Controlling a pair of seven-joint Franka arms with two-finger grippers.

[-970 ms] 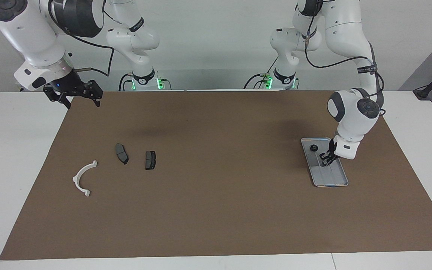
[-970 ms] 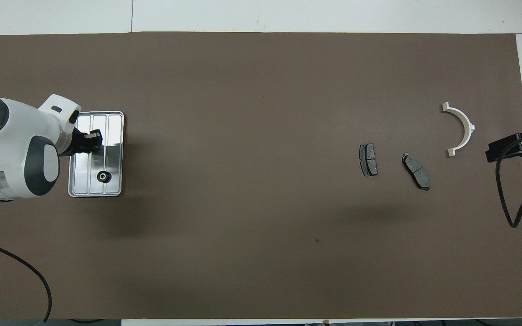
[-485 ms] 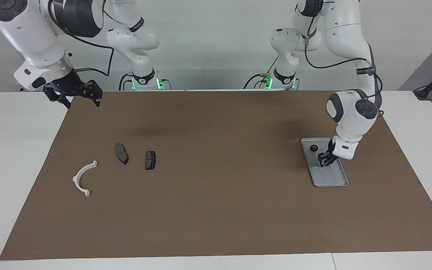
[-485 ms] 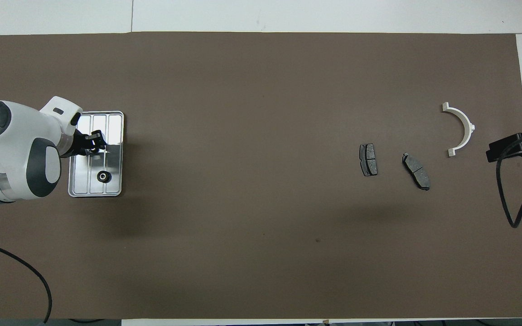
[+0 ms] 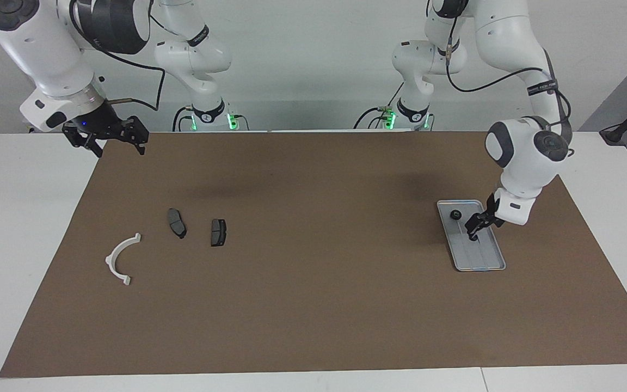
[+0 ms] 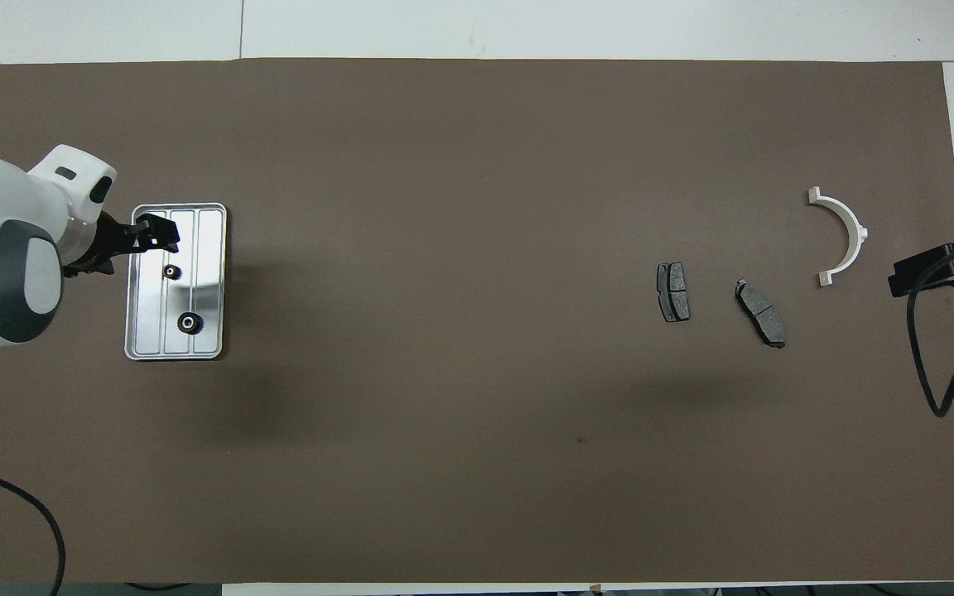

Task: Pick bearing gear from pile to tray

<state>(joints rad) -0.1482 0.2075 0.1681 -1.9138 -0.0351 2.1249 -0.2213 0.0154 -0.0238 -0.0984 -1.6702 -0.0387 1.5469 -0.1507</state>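
The silver tray (image 5: 483,262) (image 6: 209,245) lies toward the left arm's end of the table. Two small black bearing gears rest in it: one (image 5: 455,214) (image 6: 188,323) nearer the robots, the other (image 5: 472,237) (image 6: 171,271) farther out. My left gripper (image 5: 477,224) (image 6: 157,235) hangs open just above the tray, over the spot beside the farther gear, holding nothing. The pile at the right arm's end is a white half-ring bracket (image 5: 121,258) (image 6: 842,235) and two dark plates (image 5: 177,222) (image 5: 218,232). My right gripper (image 5: 113,142) waits open, raised over the mat's edge.
A brown mat (image 5: 313,305) covers most of the white table. A black cable (image 6: 937,364) hangs from the right arm at the mat's edge. The two dark plates (image 6: 673,291) (image 6: 760,312) lie close together, nearer the robots than the bracket.
My left gripper has opened and let a small gear go onto the tray, then risen and drawn back toward the left arm's end. The right arm has not moved.
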